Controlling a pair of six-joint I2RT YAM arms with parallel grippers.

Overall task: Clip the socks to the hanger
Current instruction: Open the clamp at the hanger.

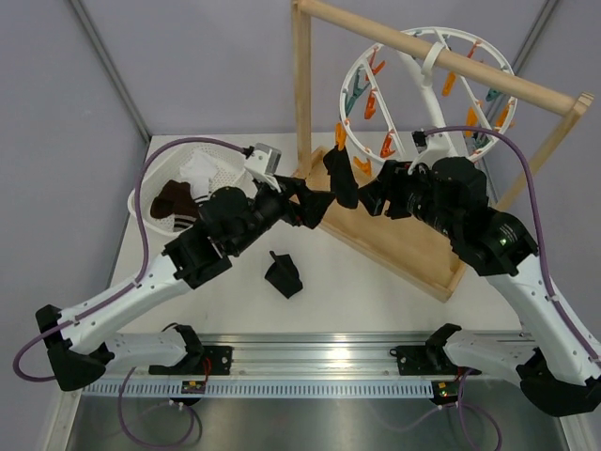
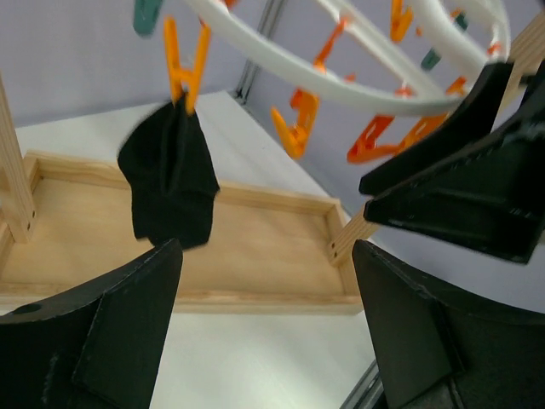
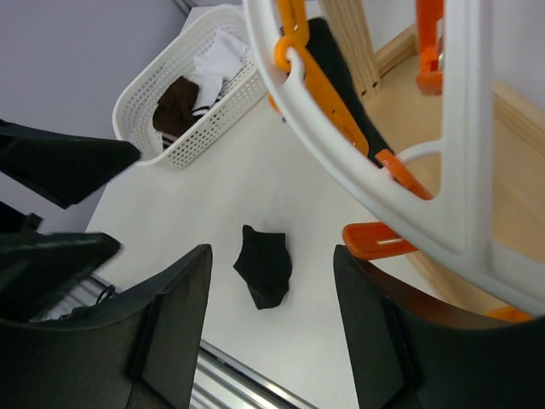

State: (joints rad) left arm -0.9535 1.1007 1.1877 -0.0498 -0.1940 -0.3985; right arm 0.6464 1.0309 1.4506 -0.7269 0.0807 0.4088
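Hanger [image 1: 434, 58] hanging from stand rail [image 1: 507, 83], upper right of frame. Hanging sock [image 1: 343, 183] dangling off a clip [image 1: 340, 136] at its left rim, over stand base [image 1: 404, 240]. Basket [image 1: 223, 172] sitting left of centre, holding socks [image 1: 174, 199]. Loose sock [image 1: 284, 275] lying on table [image 1: 376, 301], centre frame.

The hanger [image 2: 362, 89] is showing smooth, glossy white plastic, and its clips [image 2: 294, 128] are gleaming in orange and teal plastic. The hanging black sock [image 2: 170, 183] is looking like soft, matt cloth, as is the second sock [image 3: 266, 268] lying on the smooth white bench [image 3: 255, 187]. The stand [image 2: 255, 243] is showing pale bare wood with fine grain. The basket [image 3: 196, 128] is reading as perforated white plastic. The left fingers [image 2: 111, 341] and right fingers [image 3: 170, 332] are appearing as matt black plastic.
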